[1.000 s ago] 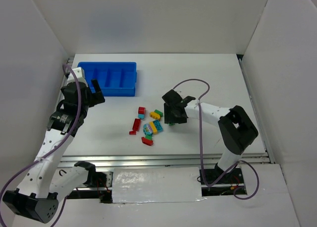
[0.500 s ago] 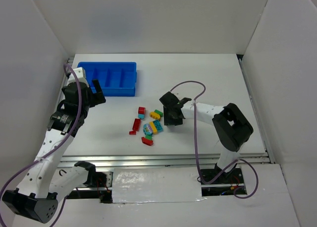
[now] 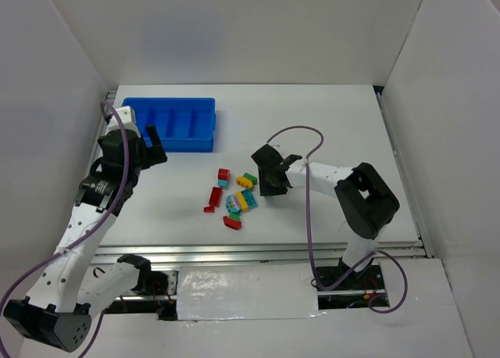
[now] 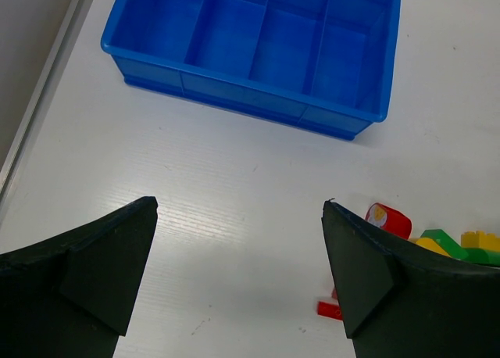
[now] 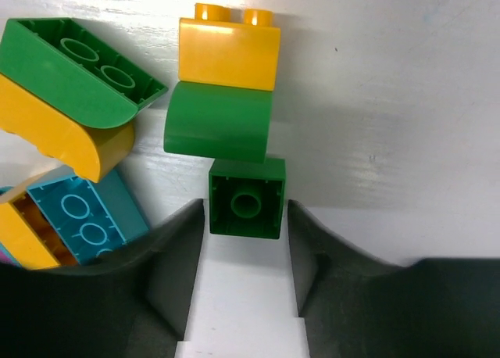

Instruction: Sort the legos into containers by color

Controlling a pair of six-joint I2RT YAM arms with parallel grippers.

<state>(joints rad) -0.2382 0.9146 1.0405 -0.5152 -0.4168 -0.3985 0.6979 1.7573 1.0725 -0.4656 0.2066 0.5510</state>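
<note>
- Top external: The blue tray (image 3: 176, 145) sits at the far left of the tabletop (image 3: 336, 123), and no brick shows in any of its four compartments. The legos (image 3: 233, 195) — red, yellow, green and cyan — lie in a loose cluster mid-table, well apart from the tray. The right end effector (image 3: 269, 177) is down at the cluster's right edge. The left end effector (image 3: 150, 152) hangs near the tray's near side.
- Left wrist: The left arm's dark fingers (image 4: 86, 272) stand spread wide with nothing between them but bare tabletop. Beyond them all four compartments show only blue floor. A red brick (image 4: 387, 220) peeks in at the lower right, beside yellow and green ones.
- Right wrist: The jaws are drawn narrow on a green square brick (image 5: 247, 208), with a finger against each side as far as can be seen. The brick appears to rest on the tabletop, touching a green curved brick (image 5: 219, 123) that abuts a yellow brick (image 5: 228, 53).
- By these views the sorting has barely begun — nothing is delivered, one green piece is in the grip, and every brick has yet to reach the tray.
</note>
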